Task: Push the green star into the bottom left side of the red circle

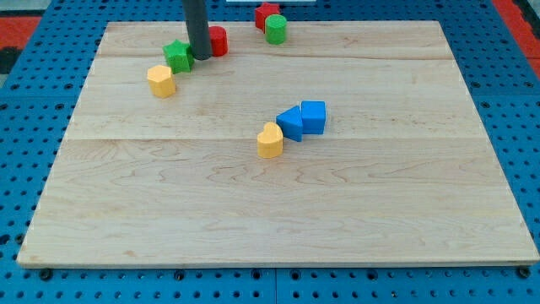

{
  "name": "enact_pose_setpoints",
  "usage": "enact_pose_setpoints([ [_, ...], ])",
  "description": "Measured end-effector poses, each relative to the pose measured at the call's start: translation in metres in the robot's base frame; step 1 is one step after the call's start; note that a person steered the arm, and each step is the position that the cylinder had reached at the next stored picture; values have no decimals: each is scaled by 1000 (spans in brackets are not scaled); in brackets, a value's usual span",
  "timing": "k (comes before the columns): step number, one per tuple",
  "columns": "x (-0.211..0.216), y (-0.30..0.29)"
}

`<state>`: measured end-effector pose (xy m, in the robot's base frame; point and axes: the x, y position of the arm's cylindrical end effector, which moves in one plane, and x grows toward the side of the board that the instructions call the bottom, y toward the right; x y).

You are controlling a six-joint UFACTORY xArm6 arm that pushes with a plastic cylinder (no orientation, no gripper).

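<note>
The green star (178,56) lies near the view's top left of the wooden board (278,203). The red circle (218,40) sits just to its right and slightly higher, partly hidden behind the rod. My tip (201,56) stands between the two, touching or almost touching the star's right side and right in front of the red circle's lower left.
A yellow block (160,81) lies just below left of the green star. A red block (267,14) and a green round block (276,29) sit at the top centre. Two blue blocks (302,119) and a yellow heart-like block (270,141) cluster mid-board.
</note>
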<state>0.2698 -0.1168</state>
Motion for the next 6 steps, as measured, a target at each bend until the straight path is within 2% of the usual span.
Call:
enact_pose_setpoints([
  [1,-15,15],
  [2,-6,18],
  [3,55,24],
  [4,42,-57],
  [5,26,-54],
  [6,10,26],
])
